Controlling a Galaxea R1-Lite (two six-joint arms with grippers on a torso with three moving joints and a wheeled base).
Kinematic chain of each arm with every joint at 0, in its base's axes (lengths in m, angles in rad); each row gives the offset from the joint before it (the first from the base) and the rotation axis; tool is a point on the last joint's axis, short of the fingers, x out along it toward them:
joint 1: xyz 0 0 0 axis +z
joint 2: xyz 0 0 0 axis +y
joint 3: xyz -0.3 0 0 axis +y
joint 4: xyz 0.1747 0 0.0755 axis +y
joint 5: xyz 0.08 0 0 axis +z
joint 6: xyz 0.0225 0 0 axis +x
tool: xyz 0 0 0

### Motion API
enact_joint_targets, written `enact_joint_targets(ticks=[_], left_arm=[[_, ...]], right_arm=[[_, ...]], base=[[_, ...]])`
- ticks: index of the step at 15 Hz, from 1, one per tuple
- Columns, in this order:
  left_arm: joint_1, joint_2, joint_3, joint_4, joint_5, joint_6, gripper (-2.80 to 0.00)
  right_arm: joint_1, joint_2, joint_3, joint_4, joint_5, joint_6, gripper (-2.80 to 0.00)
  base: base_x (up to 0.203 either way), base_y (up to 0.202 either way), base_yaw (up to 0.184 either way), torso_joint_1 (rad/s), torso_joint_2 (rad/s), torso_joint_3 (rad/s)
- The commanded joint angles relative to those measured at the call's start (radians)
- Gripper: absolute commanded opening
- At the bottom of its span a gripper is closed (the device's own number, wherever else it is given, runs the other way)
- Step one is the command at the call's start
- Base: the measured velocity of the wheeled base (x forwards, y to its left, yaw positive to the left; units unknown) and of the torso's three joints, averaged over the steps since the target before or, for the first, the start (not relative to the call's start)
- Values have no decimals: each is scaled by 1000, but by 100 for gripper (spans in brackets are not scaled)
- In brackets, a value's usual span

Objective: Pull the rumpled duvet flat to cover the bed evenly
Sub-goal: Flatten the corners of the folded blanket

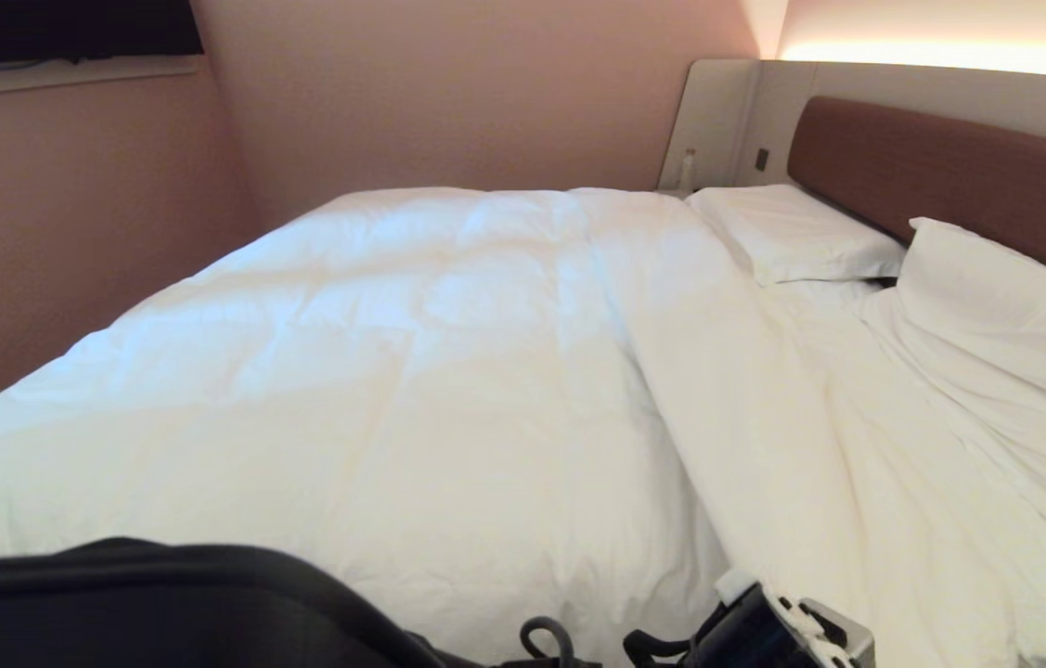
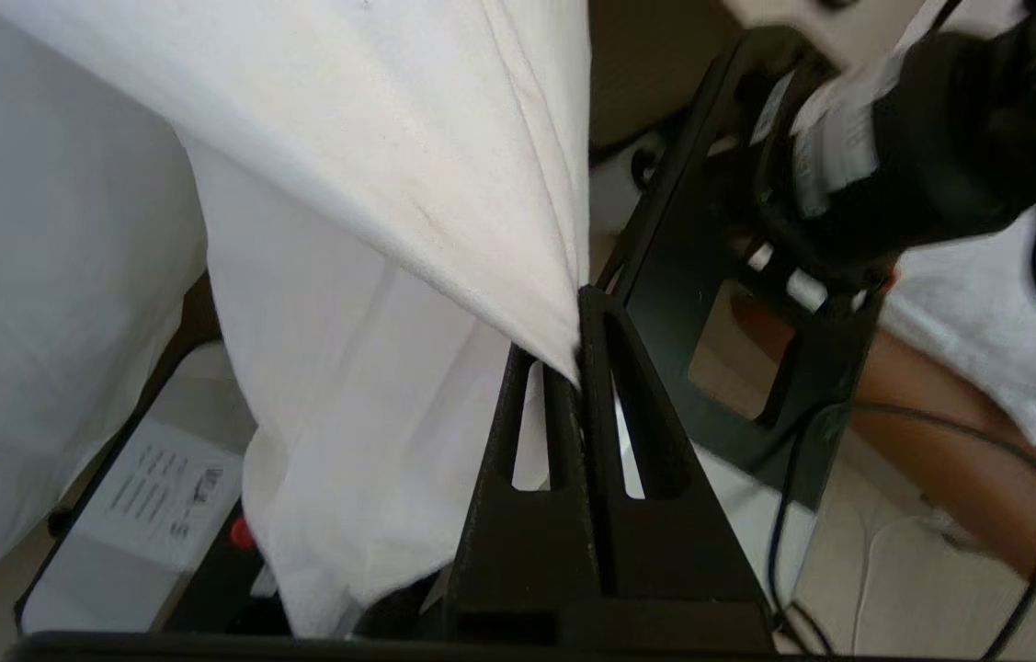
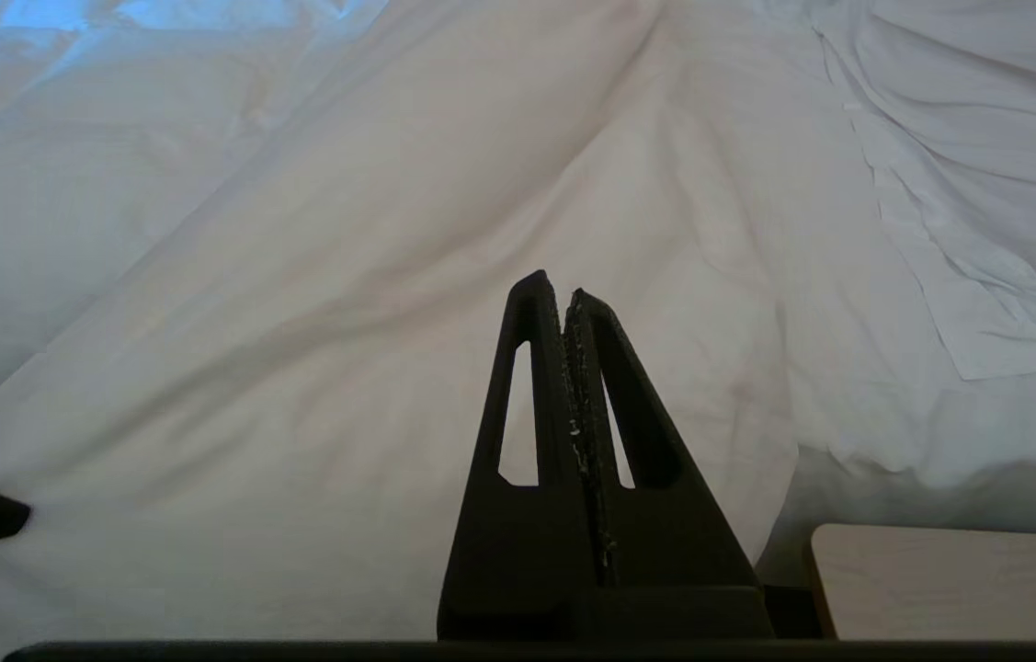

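Note:
The puffy white duvet (image 1: 411, 371) lies over the left and middle of the bed (image 1: 940, 167), with its folded edge running diagonally toward the near side. Beside the pillows a strip of wrinkled mattress sheet (image 1: 931, 482) shows. My left gripper (image 2: 573, 336) is out of the head view, below the bed's near edge. It is shut on a pinched edge of the duvet (image 2: 389, 165), which hangs down from the jaws in a drape. My right gripper (image 3: 557, 296) is shut on nothing and points at the duvet (image 3: 343, 276) from the near side.
Two white pillows (image 1: 792, 232) (image 1: 1014, 306) lie against the brown headboard. Pink walls close in the far side and the left. My own black base frame (image 2: 738, 276) and cables sit under the left gripper. A pale wooden surface (image 3: 950, 579) stands near the right gripper.

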Motion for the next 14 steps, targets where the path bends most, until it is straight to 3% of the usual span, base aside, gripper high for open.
enact_joint_targets(ticks=[1,4,5,9,11,14], left_arm=[[11,-12,3,-8,4,-4,-280],[15,-22,42,-8,4,-4,-280],[16,-18,51,-9,5,-4,0],[17,-25,66,-12,18,-3,0],[16,-45,136,-11,30,5,0],[22,-110,247,-26,107,7,0]], right_arm=[[0,0,0,0,0,0,-280],[0,0,0,0,0,0,-280],[0,0,0,-2,0,-2,-280],[0,0,0,-2,0,-2,-280],[0,0,0,-2,0,-2,-280],[0,0,-1,1,-1,-4,-280]], base=[[0,0,0,0,0,0],[0,0,0,0,0,0],[0,0,0,0,0,0],[0,0,0,0,0,0],[0,0,0,0,0,0],[0,0,0,0,0,0]])
